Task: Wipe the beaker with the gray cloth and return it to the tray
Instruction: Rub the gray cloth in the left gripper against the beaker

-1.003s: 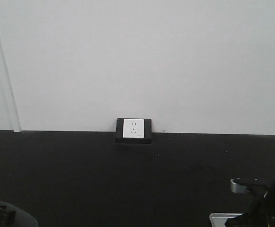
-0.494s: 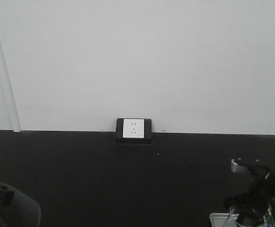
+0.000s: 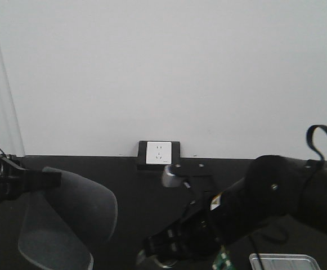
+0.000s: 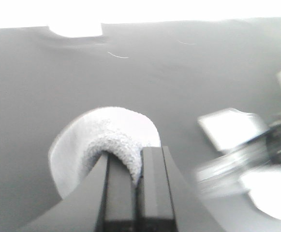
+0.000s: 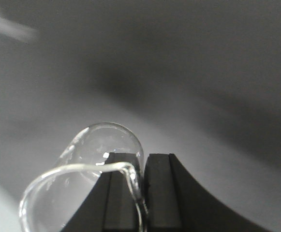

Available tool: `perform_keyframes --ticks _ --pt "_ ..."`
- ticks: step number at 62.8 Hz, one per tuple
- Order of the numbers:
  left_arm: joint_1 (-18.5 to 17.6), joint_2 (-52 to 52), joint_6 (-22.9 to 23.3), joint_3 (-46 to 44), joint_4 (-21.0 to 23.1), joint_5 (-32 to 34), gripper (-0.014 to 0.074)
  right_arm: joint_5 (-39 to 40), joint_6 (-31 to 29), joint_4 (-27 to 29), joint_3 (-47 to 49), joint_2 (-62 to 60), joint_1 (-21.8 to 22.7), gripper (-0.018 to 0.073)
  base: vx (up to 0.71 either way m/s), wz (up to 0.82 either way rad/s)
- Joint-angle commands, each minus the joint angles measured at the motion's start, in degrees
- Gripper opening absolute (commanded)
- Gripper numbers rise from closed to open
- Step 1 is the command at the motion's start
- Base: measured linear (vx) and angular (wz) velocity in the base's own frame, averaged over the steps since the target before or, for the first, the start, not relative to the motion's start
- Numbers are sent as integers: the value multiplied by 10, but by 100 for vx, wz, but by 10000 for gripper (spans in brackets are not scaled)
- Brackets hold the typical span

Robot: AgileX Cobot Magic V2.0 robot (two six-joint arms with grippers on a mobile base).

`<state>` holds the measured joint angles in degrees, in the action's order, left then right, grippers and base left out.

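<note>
In our right wrist view, the right gripper (image 5: pixel 142 166) is clenched on the rim of the beaker (image 5: pixel 89 154), which is tipped on its side. The left gripper (image 4: pixel 136 166) is pinched tight on the gray cloth (image 4: pixel 104 140). From the front, the tray (image 3: pixel 284 260) sits at 5 o'clock. The right arm (image 3: pixel 253 208) was low in that corner half a second ago and has swung across to centre, its tip at 6 o'clock and apart from the tray. The cloth has risen at 8 o'clock. Farthest back, the wall outlet (image 3: pixel 158 153) is unchanged.
</note>
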<state>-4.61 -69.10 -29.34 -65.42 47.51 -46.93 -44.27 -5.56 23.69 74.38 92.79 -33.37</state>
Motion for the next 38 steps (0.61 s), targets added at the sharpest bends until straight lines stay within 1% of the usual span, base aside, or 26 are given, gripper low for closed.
perform_keyframes --ticks 1,5,10,17,23,29,34,38 --pt "-4 5 -7 -20 46 -50 0 70 25 16 18 -22 -49 -11 0 0" --pt "-4 4 -7 -19 42 -98 0 87 46 17 18 -19 -66 -11 0 0" --pt "-4 5 -7 -19 41 -162 0 110 73 19 18 -18 -63 -11 0 0" --pt "-4 5 -9 -19 41 -249 0 169 104 13 18 -23 -55 -11 0 0" --pt "-4 12 -8 -19 41 -248 0 207 111 15 18 -25 -50 -11 0 0" --pt "-4 16 -9 -19 42 -225 0 205 112 35 18 -25 -50 -11 0 0" --pt "-4 14 -6 -19 50 -166 0 186 103 57 18 -24 -59 -11 0 0" --pt "-4 13 -2 -19 63 -92 0 166 88 73 18 -23 -72 -11 0 0"
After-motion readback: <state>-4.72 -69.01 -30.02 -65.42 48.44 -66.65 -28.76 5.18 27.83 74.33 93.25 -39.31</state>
